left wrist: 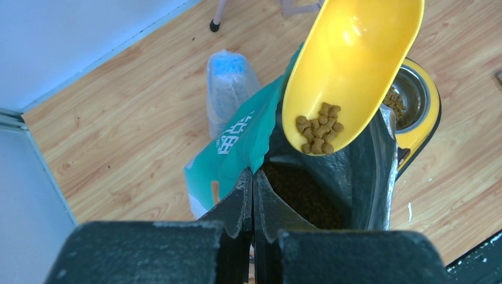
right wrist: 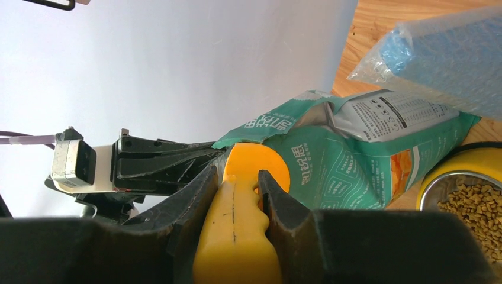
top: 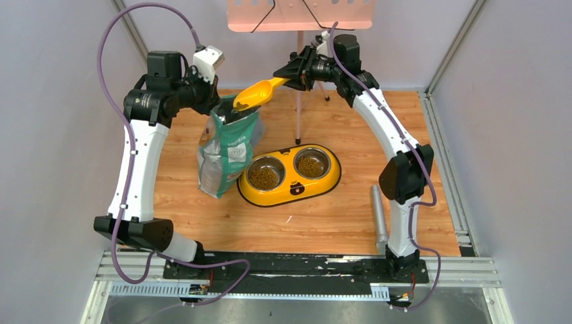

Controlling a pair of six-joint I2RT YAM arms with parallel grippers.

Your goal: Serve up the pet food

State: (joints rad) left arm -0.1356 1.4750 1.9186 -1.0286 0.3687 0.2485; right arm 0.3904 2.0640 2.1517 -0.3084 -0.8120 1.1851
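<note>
Your left hand [left wrist: 253, 177] pinches the bag [left wrist: 237, 142] rim to hold it open; your right hand [right wrist: 237, 177] clamps the scoop [left wrist: 349, 65], kibble [left wrist: 319, 129] aboard.

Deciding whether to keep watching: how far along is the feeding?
Done: both sides of the yellow feeder hold kibble. In hand: the left claw pinches the bag rim open; the right claw holds the scoop, a few pellets in it, over the bag mouth. Left: likely emptying that scoop and setting it down.
</note>
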